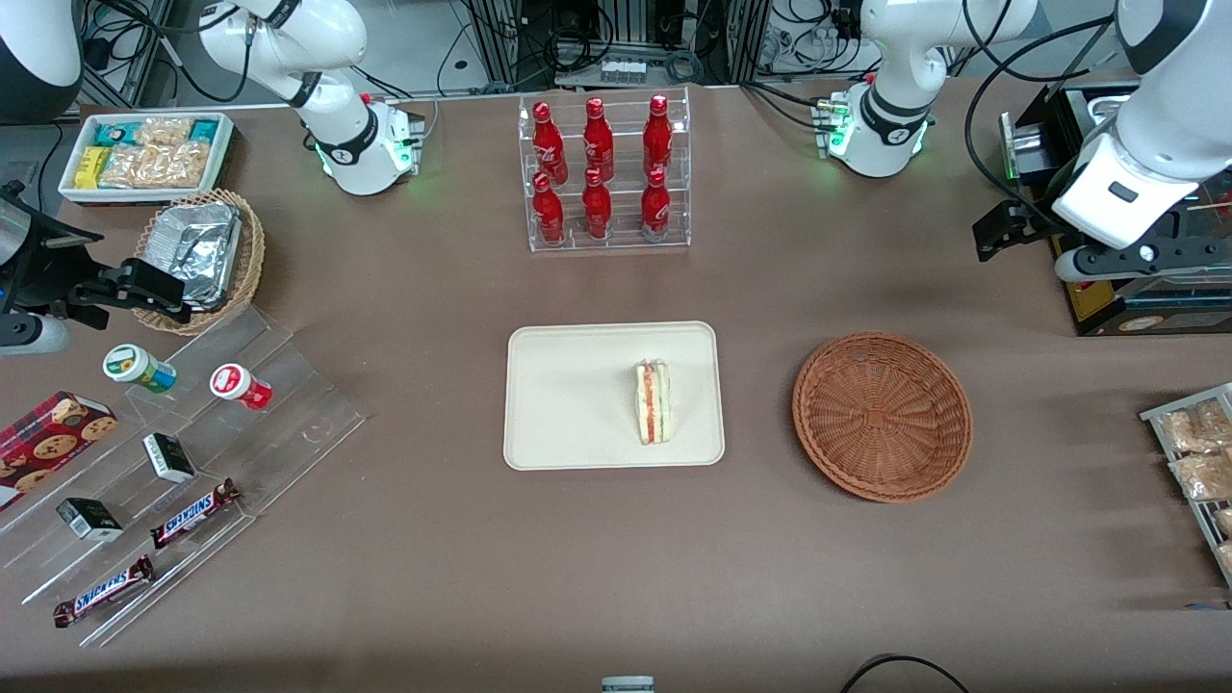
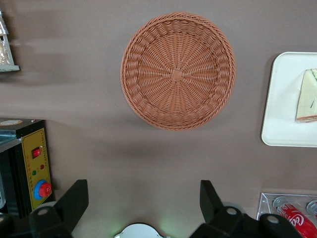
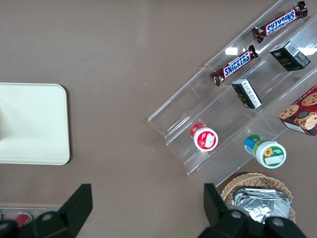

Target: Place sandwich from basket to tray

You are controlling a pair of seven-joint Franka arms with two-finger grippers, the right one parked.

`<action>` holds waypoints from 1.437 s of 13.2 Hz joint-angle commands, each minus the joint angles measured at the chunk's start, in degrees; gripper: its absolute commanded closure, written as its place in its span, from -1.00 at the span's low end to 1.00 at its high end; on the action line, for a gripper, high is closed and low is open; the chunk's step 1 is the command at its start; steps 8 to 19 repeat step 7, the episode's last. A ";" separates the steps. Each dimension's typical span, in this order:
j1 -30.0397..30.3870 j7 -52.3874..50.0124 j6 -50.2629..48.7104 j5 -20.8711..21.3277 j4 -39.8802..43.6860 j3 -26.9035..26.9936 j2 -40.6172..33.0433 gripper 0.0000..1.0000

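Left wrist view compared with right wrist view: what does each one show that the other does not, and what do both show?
Only the left wrist view shows the basket, which holds nothing, the sandwich lying on the tray, a yellow control box, and the open gripper above bare table, apart from the basket. Only the right wrist view shows the stepped clear stand with chocolate bars, two small cups and a lighter basket with foil. Both show the tray and the brown table.

"SNICKERS" stands on two candy bars (image 3: 234, 65) on the clear stepped rack (image 3: 233, 114), and a partial "Co" script shows on a red bottle (image 2: 296, 218).
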 commanded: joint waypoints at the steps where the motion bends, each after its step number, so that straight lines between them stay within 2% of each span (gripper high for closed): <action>1: -0.16 0.93 0.79 -1.06 1.33 -0.34 -0.13 -0.99; 5: 0.45 5.14 0.17 -0.18 2.30 0.01 0.31 -0.99; 19: 0.46 5.32 0.17 -0.09 2.30 0.10 0.23 -0.99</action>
